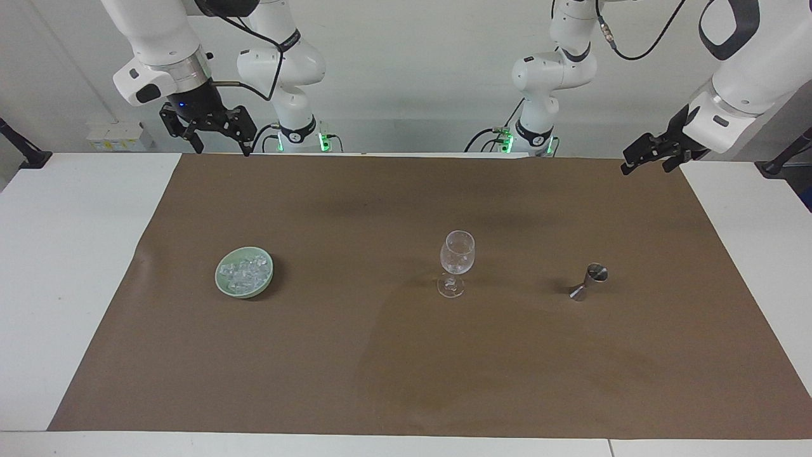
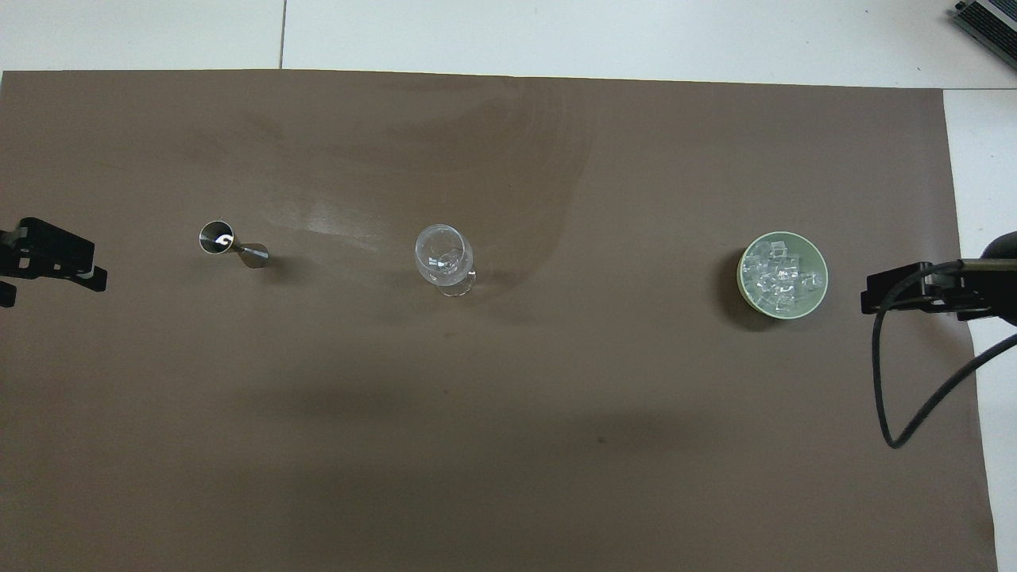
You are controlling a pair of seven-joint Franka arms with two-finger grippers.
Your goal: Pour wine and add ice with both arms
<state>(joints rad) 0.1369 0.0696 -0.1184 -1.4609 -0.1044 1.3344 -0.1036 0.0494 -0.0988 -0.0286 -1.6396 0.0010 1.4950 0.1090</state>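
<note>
A clear stemmed wine glass (image 1: 457,259) stands upright mid-mat; it also shows in the overhead view (image 2: 443,258). The ice (image 1: 246,273) is a heap of small clear cubes in a pale green bowl (image 1: 223,284), toward the right arm's end; in the overhead view the ice (image 2: 783,276) lies mostly in the bowl's left part. A steel jigger (image 1: 590,281) stands toward the left arm's end, also in the overhead view (image 2: 230,245). My right gripper (image 1: 221,143) hangs open and empty over the mat's edge by its base. My left gripper (image 1: 646,166) hangs open and empty over the mat's end.
A brown mat (image 1: 406,368) covers most of the white table (image 1: 70,254). In the overhead view the left gripper (image 2: 79,270) and the right gripper (image 2: 871,299) show at the mat's two ends, with a black cable (image 2: 882,381) looping below the right one.
</note>
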